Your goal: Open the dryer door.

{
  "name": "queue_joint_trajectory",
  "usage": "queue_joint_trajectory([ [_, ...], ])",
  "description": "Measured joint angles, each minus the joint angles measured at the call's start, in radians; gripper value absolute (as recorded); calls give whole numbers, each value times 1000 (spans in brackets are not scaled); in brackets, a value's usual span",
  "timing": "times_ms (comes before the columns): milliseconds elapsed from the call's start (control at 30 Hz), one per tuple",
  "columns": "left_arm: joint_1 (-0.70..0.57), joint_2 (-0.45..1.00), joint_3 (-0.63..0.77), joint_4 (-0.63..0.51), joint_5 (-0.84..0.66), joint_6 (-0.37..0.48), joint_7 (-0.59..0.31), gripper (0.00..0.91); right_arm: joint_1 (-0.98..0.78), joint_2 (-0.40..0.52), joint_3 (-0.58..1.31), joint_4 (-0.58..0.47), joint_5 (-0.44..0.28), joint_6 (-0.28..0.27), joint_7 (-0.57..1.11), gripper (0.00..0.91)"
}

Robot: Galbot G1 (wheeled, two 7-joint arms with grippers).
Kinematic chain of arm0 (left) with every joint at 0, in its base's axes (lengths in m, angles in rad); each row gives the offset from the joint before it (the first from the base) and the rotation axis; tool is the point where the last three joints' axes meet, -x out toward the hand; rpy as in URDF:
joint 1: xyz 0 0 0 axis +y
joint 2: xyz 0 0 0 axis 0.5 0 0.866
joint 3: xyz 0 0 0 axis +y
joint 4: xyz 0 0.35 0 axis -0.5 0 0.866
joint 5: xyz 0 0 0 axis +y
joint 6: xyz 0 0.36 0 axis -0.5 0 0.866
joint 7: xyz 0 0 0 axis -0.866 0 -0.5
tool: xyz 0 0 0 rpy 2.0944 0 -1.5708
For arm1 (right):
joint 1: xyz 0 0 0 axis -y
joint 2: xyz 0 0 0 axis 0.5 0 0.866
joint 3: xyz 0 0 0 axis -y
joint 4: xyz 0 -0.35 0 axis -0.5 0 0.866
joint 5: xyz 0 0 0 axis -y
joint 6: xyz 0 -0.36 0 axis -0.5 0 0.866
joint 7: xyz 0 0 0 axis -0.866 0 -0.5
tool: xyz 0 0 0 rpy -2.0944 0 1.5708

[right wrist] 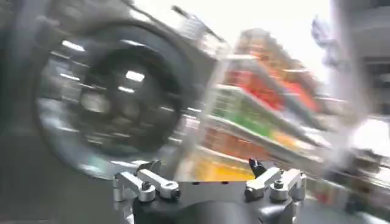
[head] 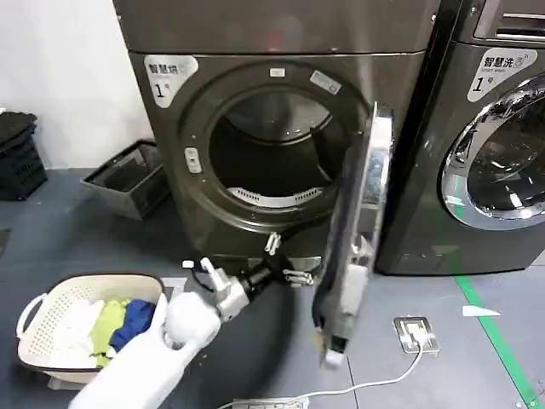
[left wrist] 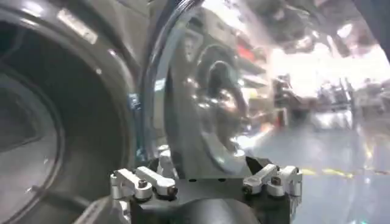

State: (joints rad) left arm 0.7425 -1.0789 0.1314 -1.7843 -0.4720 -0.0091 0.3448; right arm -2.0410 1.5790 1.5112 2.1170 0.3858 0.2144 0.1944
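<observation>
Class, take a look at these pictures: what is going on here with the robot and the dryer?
The robot's left arm reaches toward the dryer, with the left gripper open just below the drum opening, beside the lower edge of the dryer door. The door already stands swung wide open, edge-on in the head view, and the drum looks empty. A laundry basket holding clothes sits on the floor to the robot's left. The right gripper is open, holding nothing.

White wall (head: 60,77); grey floor (head: 477,358); green floor stripe (head: 494,332).
</observation>
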Motion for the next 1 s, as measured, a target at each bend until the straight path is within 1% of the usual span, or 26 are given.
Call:
queue_joint_trajectory([
  [133, -39, -22, 42, 19, 0, 0, -1, 907, 22, 31, 65, -44, -36, -55, 81, 907],
  [333, -92, -56, 105, 55, 0, -1, -3, 907, 72, 30, 190, -115, -45, -129, 151, 907],
  [433, -117, -74, 134, 72, 2, -1, -4, 907, 101, 30, 247, -148, -45, -143, 154, 907],
  [567, -148, -97, 169, 90, 1, -1, -4, 907, 123, 30, 312, -199, -45, -142, 158, 907],
  [667, -170, -112, 193, 103, 1, -1, -4, 907, 130, 30, 352, -238, -46, -140, 192, 907],
  [767, -193, -129, 216, 119, -1, -1, -4, 907, 135, 30, 377, -269, -47, -152, 228, 907],
  [1000, -253, -191, 271, 173, 9, 1, -11, 907, 157, 30, 417, -309, -54, -184, 254, 907],
])
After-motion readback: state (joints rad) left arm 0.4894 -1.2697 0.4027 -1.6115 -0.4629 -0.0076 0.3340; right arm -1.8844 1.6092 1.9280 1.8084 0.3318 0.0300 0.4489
